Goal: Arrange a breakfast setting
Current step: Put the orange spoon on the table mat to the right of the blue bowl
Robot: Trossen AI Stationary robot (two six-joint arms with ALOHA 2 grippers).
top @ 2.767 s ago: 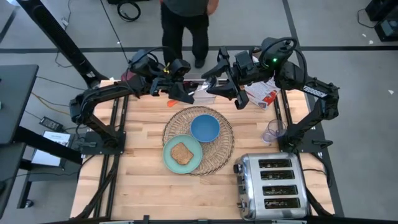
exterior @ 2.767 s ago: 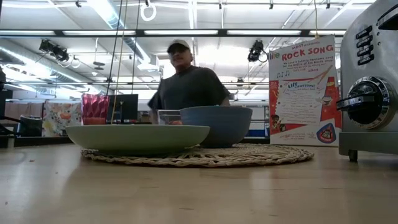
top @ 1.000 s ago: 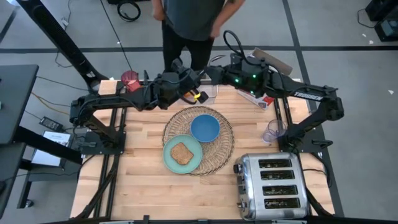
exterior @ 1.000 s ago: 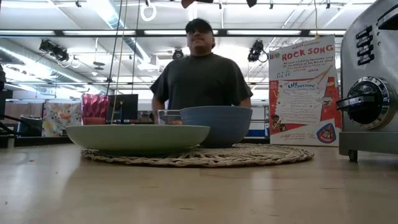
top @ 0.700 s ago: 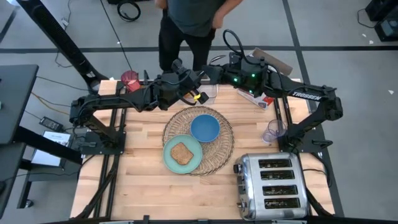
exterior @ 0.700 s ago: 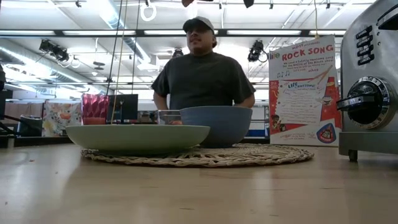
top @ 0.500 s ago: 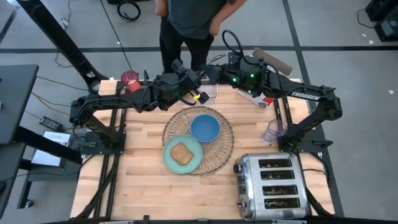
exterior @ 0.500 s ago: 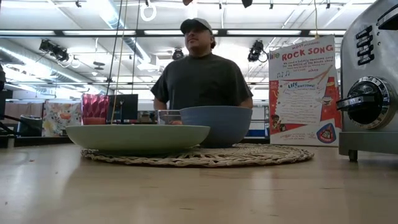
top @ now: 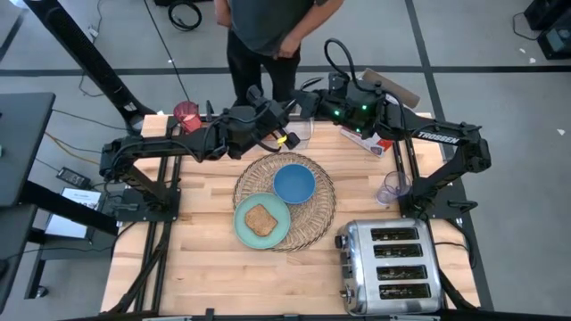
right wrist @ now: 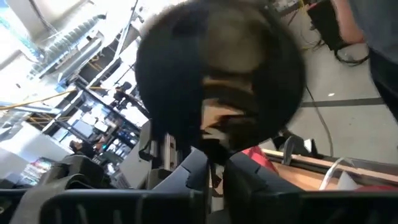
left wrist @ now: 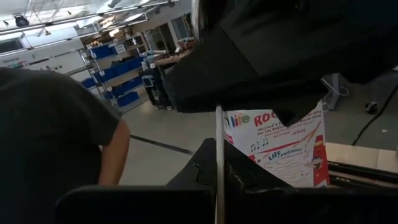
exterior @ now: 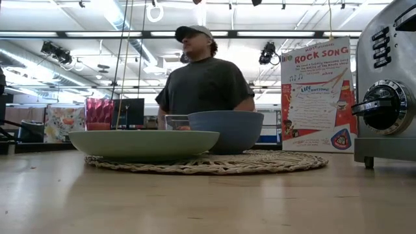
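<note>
A pale wooden surface [top: 205,267] stands in a workshop, with a person [top: 268,27] in a dark shirt at its far edge. At the far left corner sits the red cup [top: 186,113]. The left gripper [top: 284,136] hovers high over the far middle, above a clear tub [top: 298,134]; something yellow-orange shows on its near side, and whether its fingers are wide or closed I cannot tell. The right gripper [top: 308,100] meets it there from the other side, its fingers hidden too; its wrist view is filled by a blurred dark round shape.

In the middle lies the wicker mat [top: 285,201]. The green plate [top: 261,221] rests on its near left part, overhanging the edge, with the toast [top: 260,218] lying flat on it. The blue bowl [top: 293,184] sits on the mat's far part, just beside the plate.

Right of the mat, a printed card [top: 373,135] stands at the far edge, a clear cup [top: 391,188] near the right edge, and the chrome toaster [top: 390,266] at the near right corner.
</note>
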